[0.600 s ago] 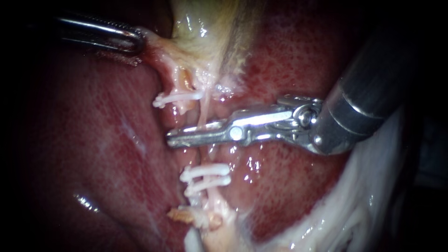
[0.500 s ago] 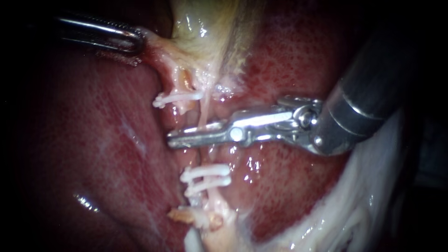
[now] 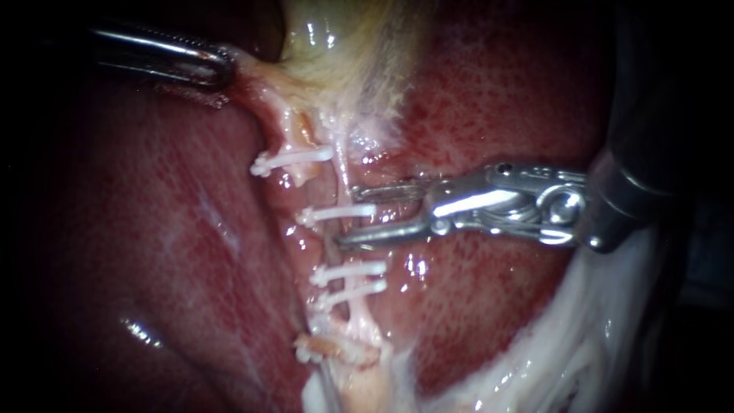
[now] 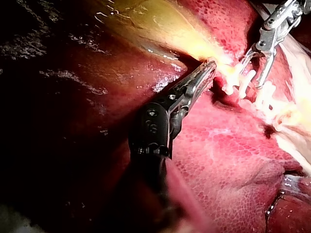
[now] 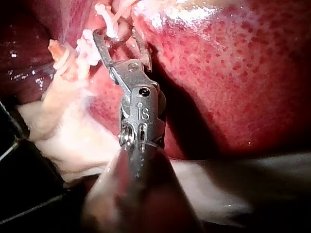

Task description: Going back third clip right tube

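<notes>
Two instruments: one comes in from 10 o'clock and one from 3 o'clock, meeting over the strip of tubes at mid-field on the liver (image 3: pixel 153 229).
Left instrument (image 3: pixel 222 69): its pincer is clamped on pale tissue below the gallbladder (image 3: pixel 344 46). I judge it draws that tissue toward 10 o'clock so the tubes stand stretched and easy to reach.
Upper clip (image 3: pixel 294 159): white, at 11 o'clock from centre, across a short stub beside the right tube.
Third clip (image 3: pixel 336 213): white, at centre, lying crosswise on the right tube. It sits between the upper clip and the lower clips (image 3: pixel 348 271) toward 6 o'clock, and looks seated.
Right tube (image 3: pixel 342 172): a thin pale strand running from 12 to 6 o'clock through the clips.
Right instrument (image 3: pixel 348 216): its pincer stands apart, one half above and one below the third clip's 3 o'clock end, squeezing nothing. I judge the clip released.
Next move: a straight retreat toward 3 o'clock, with the pincer kept apart so it cannot snag the clip or tug the tube.
</notes>
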`<state>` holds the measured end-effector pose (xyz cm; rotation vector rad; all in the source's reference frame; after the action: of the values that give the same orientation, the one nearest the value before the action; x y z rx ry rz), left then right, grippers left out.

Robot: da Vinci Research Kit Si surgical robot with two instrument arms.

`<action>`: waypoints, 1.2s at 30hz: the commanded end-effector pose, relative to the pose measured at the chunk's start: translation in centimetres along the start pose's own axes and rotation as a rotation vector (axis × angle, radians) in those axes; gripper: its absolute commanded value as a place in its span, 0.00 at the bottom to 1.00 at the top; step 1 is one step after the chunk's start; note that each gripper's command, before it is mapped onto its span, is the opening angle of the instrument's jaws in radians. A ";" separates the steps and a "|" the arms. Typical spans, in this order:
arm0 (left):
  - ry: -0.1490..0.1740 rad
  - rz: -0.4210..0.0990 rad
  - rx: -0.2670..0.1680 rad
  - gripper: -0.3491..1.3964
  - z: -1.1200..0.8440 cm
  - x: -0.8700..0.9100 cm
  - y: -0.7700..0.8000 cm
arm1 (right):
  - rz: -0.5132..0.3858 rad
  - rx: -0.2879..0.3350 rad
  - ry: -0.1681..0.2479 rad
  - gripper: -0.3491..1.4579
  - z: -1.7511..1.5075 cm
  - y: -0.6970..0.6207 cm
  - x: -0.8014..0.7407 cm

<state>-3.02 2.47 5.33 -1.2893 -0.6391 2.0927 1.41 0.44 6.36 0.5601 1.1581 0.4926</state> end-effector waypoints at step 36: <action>-0.018 0.023 -0.016 0.00 0.55 -0.41 -0.22 | -0.301 0.037 -0.021 0.47 -1.06 -0.32 -0.09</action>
<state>-3.33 2.29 5.97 -1.2938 -0.6520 2.1235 0.41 0.30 5.91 0.4124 1.2087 0.2071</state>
